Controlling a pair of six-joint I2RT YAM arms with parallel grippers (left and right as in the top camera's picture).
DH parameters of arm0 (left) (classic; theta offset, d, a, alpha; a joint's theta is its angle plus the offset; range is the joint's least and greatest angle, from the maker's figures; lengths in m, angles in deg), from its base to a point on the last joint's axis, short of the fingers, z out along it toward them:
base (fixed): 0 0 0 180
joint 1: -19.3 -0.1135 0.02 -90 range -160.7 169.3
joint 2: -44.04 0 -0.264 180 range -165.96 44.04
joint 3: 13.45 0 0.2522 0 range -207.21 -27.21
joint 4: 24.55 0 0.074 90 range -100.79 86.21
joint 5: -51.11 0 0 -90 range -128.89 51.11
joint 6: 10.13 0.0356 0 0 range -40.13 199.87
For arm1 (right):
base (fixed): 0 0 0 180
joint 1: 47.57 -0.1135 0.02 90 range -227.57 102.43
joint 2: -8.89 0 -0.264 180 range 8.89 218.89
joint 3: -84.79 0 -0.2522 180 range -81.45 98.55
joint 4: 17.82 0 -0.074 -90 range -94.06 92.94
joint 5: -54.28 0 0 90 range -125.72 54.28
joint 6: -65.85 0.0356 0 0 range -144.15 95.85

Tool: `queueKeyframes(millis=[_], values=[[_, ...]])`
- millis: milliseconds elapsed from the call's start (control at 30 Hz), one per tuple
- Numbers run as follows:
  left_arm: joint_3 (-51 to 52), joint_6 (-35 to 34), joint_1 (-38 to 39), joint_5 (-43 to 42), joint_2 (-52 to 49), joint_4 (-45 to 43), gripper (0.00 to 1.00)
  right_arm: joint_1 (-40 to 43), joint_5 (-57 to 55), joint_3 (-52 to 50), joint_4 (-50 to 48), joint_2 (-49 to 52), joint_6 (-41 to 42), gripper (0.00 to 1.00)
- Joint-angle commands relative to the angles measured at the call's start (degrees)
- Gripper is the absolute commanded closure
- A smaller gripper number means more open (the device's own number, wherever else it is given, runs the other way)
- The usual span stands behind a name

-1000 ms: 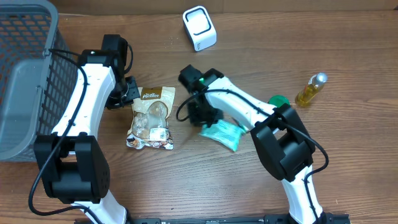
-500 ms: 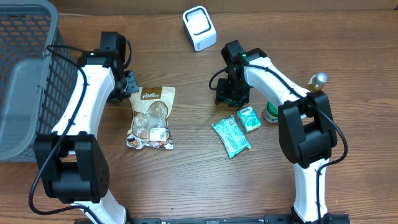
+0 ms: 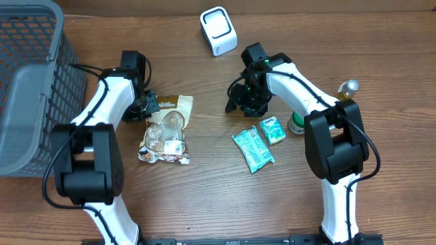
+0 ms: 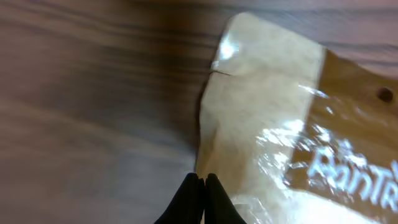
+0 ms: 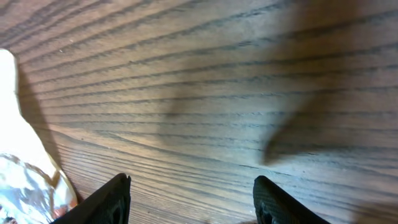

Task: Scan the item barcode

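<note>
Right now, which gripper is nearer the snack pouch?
Left. The left gripper sits at the top edge of the snack pouch; the right gripper hangs off to its right.

Bare table (image 3: 211, 146) separates snack bag (image 3: 165, 133) from packets (image 3: 253, 148).

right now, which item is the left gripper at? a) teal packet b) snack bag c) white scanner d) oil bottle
b: the left gripper, jaws shut, sits at the top edge of the snack bag.
</note>
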Motion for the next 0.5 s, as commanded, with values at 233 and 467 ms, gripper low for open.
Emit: queueKeyframes(millis=[233, 467], values=[[-1.03, 15.41, 0.24, -26.58, -2.93, -1.49, 0.92, 0.07, 0.55, -0.28, -0.90, 0.81, -0.42, 0.26], [-9.35, 18.27, 0.13, -27.80, -2.91, 9.64, 0.91, -0.07, 11.50, -0.28, 0.44, 0.81, -15.89, 0.18]])
